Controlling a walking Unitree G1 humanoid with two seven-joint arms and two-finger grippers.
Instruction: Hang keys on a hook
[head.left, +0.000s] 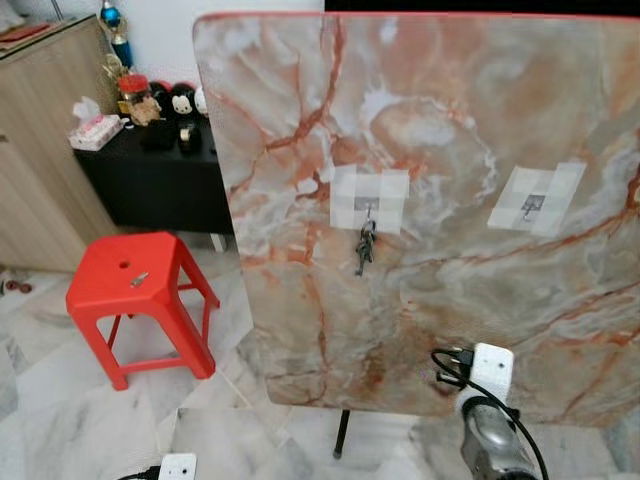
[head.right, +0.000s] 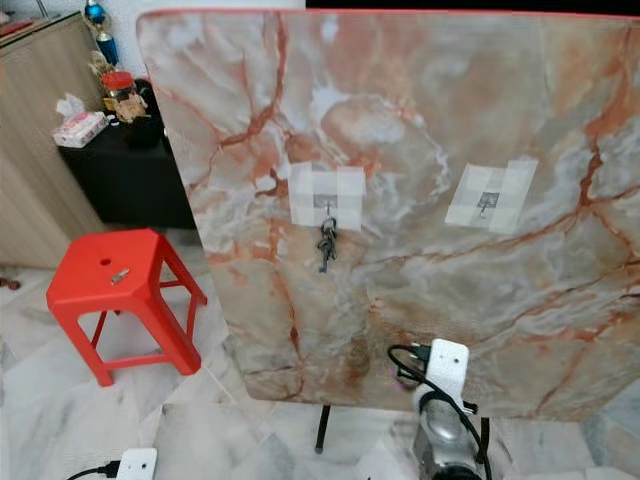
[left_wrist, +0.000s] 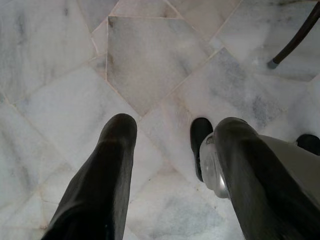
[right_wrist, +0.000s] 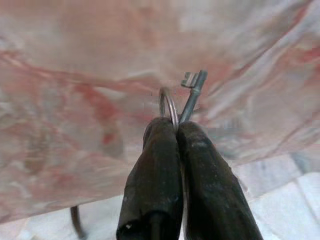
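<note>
An upright marble-patterned board (head.left: 440, 130) carries two small hooks on white tape patches. From the left hook (head.left: 368, 208) hangs a dark bunch of keys (head.left: 365, 248). The right hook (head.left: 533, 205) is bare. My right arm (head.left: 492, 425) rises at the lower right, in front of the board's lower part. In the right wrist view my right gripper (right_wrist: 175, 126) is shut on a metal key ring (right_wrist: 169, 102) with one key (right_wrist: 194, 89) sticking up, close to the board's surface. My left gripper (left_wrist: 175, 132) hangs open over the marble floor with nothing between its fingers.
A red plastic stool (head.left: 110, 290) stands left of the board with a small metal piece (head.left: 139, 279) on its seat. Behind it are a black cabinet (head.left: 150, 185) with toys and a tissue box, and a wooden wardrobe (head.left: 40, 150). The board's thin dark leg (head.left: 342, 435) meets the floor.
</note>
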